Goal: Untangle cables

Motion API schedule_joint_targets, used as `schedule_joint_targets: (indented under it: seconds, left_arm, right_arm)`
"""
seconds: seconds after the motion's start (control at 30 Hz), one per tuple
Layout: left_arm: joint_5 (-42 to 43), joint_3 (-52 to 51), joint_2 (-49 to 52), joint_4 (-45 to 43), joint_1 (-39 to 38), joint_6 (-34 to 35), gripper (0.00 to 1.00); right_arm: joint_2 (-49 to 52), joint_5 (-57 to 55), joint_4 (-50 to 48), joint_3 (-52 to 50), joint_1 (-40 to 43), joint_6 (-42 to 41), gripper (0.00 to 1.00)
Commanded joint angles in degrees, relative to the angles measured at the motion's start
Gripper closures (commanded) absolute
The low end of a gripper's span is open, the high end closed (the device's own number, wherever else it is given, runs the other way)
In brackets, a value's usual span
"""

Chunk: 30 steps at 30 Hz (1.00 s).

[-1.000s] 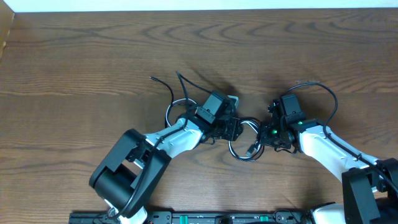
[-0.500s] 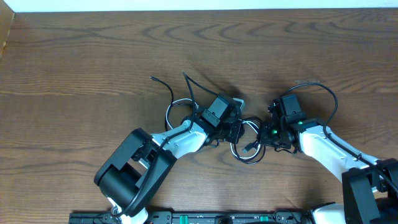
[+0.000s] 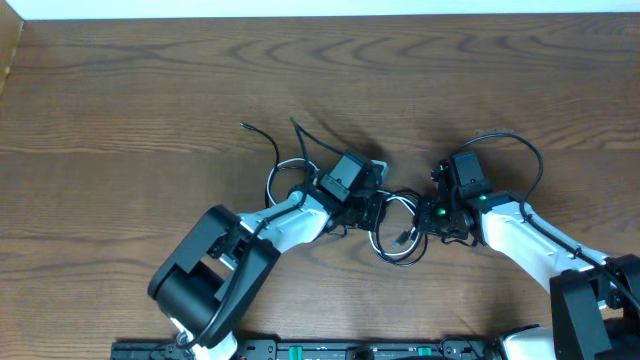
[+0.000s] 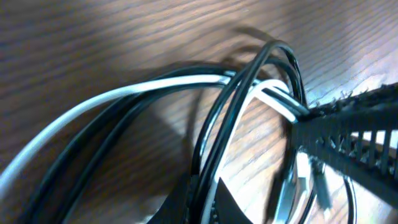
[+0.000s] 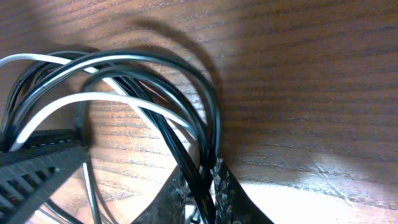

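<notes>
A tangle of thin black and white cables (image 3: 392, 228) lies at the table's middle, with loose black ends (image 3: 262, 133) trailing to the upper left. My left gripper (image 3: 376, 208) is shut on the cables at the tangle's left side; black and white strands (image 4: 205, 99) run between its fingertips. My right gripper (image 3: 428, 217) is shut on the cables at the tangle's right side; black strands (image 5: 186, 134) pass between its fingers (image 5: 230, 193). The two grippers face each other closely, with the loops between them.
A thick black arm cord (image 3: 520, 150) arcs above the right wrist. The wooden table (image 3: 150, 90) spreads all around. A ribbed black gripper finger crosses the left wrist view and another shows in the right wrist view (image 5: 37, 168).
The left gripper shifted slightly right and then back a little left, closing on the cables. The right arm has not moved.
</notes>
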<state>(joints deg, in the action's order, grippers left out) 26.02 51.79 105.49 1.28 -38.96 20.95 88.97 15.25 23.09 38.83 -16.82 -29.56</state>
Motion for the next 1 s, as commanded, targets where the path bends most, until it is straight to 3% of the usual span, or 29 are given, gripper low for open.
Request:
schedule_joint_targets:
  seconds: [0.0, 0.23, 0.8, 0.97]
  left_arm:
    - [1.0, -0.9, -4.3, 1.8, 2.0, -0.3, 0.92]
    - [1.0, -0.9, -10.1, 5.9, 4.2, -0.3, 0.92]
    - [1.8, -0.9, -10.2, 9.0, 1.0, -0.1, 0.92]
    - [-4.3, -0.9, -8.9, 8.9, -2.5, -0.1, 0.92]
  right_arm:
    - [1.1, -0.7, 0.6, -1.2, -0.1, -0.6, 0.88]
    - [1.1, -0.7, 0.6, -1.2, -0.1, -0.6, 0.88]
    - [1.1, -0.7, 0.5, -1.2, -0.1, -0.6, 0.88]
    - [1.1, -0.7, 0.5, -1.2, -0.1, -0.6, 0.88]
